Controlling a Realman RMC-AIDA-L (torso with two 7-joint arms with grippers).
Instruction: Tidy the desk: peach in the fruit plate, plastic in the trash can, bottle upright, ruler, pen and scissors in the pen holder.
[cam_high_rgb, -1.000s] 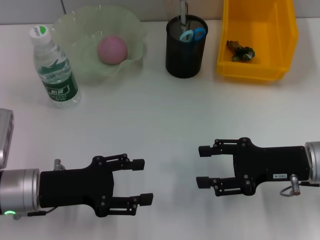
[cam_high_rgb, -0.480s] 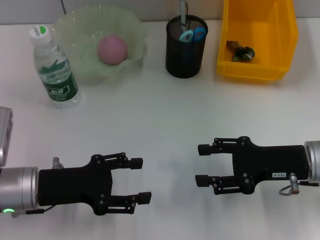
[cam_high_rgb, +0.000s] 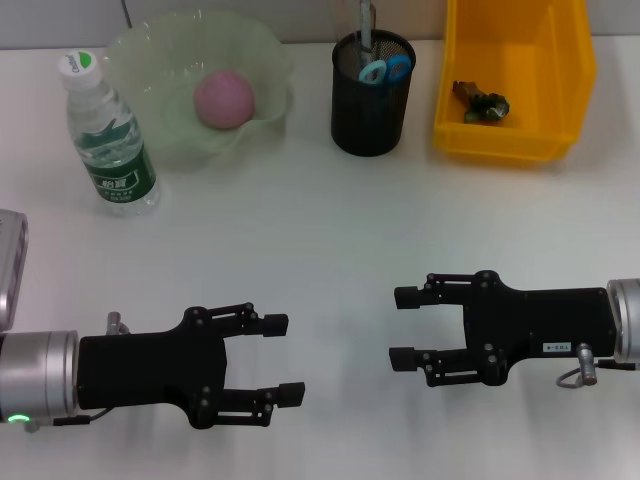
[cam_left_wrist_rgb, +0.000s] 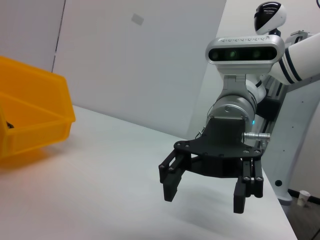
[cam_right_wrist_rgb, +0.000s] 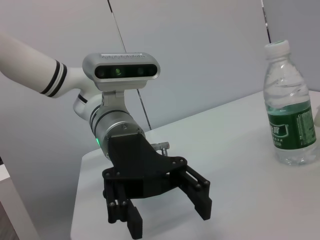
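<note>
Hovering low over the near part of the white desk, both arms face each other with nothing held. Left gripper: near-left of the desk, fingers spread wide apart, empty; the right wrist view shows the same gripper open above bare tabletop. Right gripper: near-right, fingers likewise parted and empty, confirmed in the left wrist view. The two grippers are well apart, fingertips pointing toward one another. Far side of the desk, left to right: water bottle standing upright with its cap on, green label; just beside it the pale green fruit plate with the pink peach lying inside; black mesh pen holder holding the scissors, blue handles up, and a grey upright item, pen or ruler, cannot tell which. Yellow bin, serving as trash can, at the far right, with a small dark crumpled piece of plastic lying on its floor. Bottle also appears in the right wrist view, upright.
</note>
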